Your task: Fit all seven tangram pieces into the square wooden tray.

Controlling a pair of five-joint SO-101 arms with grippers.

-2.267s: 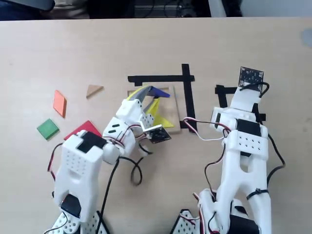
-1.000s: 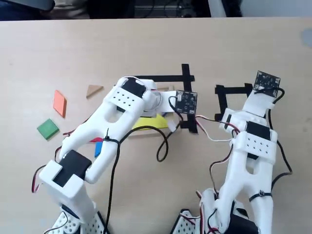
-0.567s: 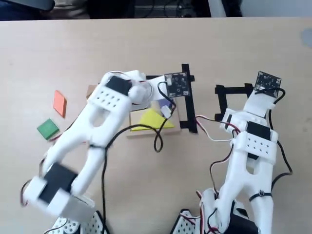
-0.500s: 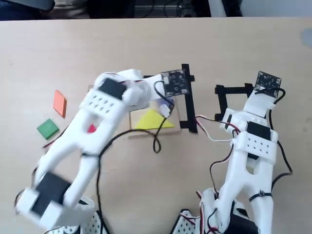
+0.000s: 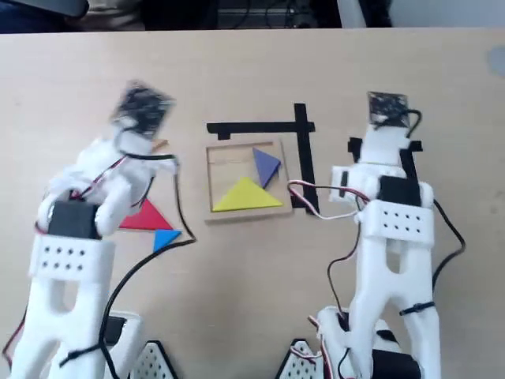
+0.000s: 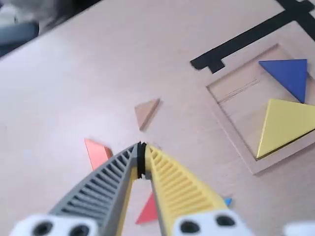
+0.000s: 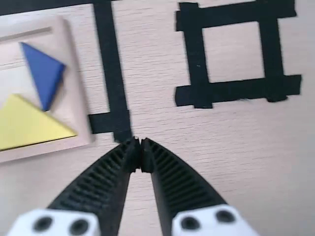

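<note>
Square wooden tray (image 5: 229, 162) holds two so far: yellow triangle (image 5: 246, 196), blue triangle (image 5: 266, 164). Fetching the next piece, I'd say. The left gripper (image 6: 141, 160) hangs pinched shut and empty above the red triangle (image 5: 146, 215), orange parallelogram (image 6: 97, 152) and tan triangle (image 6: 146, 112), so it must open first. The right gripper (image 7: 137, 147) is closed and empty beside the tray. The left arm covers part of that patch, so I can't count the pieces.

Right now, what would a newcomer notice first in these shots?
The square wooden tray mid-table, with a yellow triangle and a blue triangle lying in it. Left of it, the left claw hangs shut above loose pieces: a tan triangle, an orange parallelogram and a red triangle. The right claw is shut too, by the black tape right of the tray.
</note>
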